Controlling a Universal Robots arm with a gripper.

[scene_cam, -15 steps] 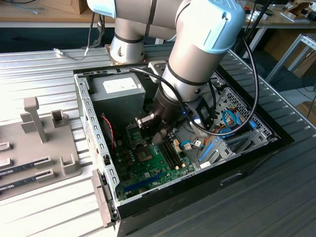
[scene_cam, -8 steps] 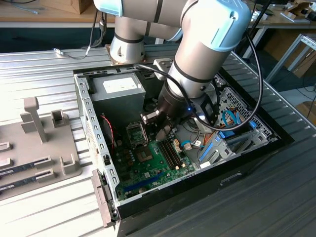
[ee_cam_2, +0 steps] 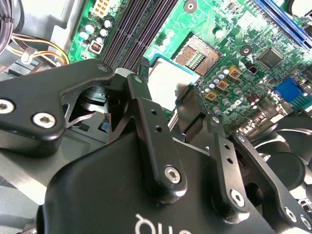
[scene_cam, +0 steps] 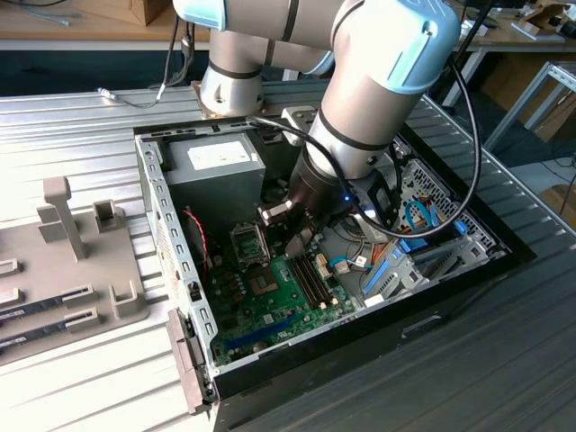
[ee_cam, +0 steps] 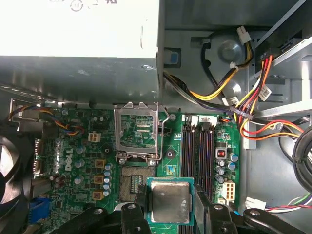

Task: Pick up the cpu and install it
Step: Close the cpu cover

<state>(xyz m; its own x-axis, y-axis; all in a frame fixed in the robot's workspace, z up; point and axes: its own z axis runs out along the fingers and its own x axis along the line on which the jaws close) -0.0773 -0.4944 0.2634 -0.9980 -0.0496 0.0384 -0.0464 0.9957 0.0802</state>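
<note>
I have the cpu (ee_cam: 169, 202) pinched by two opposite edges in the jaws of the gripper (ee_cam_2: 168, 92), held just above the board (ee_cam: 73, 161) beside the open socket (ee_cam: 130, 183). I judge it light, stiff and thin, with a slick lid. The underside is fragile, so the edges are the right hold.

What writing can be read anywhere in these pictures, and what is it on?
Label on the grey power-supply box: print too small to read.
White mark on the green board: a maker's mark, not quoted here.
White letters on the body of the gripper: cut off at the picture's edge, unreadable.
Lid of the cpu, held in the gripper: no print that I can make out.
</note>
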